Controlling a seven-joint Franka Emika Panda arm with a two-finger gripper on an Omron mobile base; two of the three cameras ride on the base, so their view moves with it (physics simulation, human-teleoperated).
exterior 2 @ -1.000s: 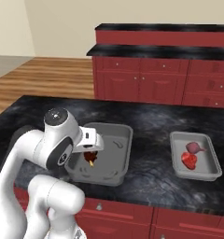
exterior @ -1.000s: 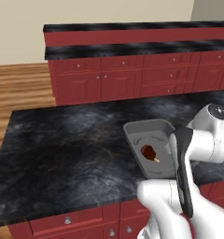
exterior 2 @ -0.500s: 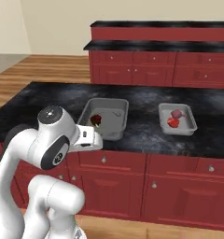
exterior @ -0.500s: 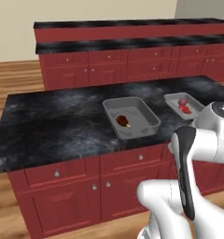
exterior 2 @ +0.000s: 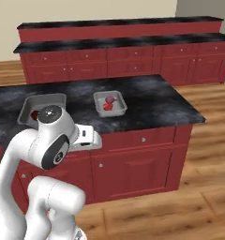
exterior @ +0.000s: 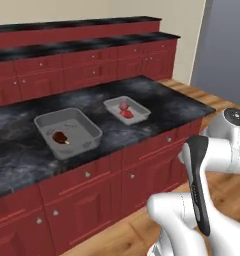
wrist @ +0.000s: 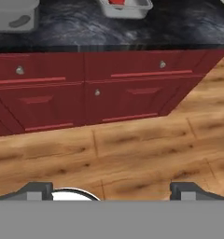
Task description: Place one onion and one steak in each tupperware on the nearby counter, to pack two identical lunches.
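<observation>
left base view: we've got the bench with both tubs; the bigger tupperware holds the dark steak, the small tupperware to its right holds the pink onion and the red steak.
right base view: same two tubs, small one right of the big one.
hand view: claw spread wide, holding nothing, over the wood floor near the red cabinets.

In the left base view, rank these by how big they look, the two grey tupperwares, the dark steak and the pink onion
1. Larger dark grey tupperware
2. Small light grey tupperware
3. Dark steak
4. Pink onion

The larger tupperware also sits nearer the camera. Steak looks clearly bigger than the onion, so that order is clear.
</observation>
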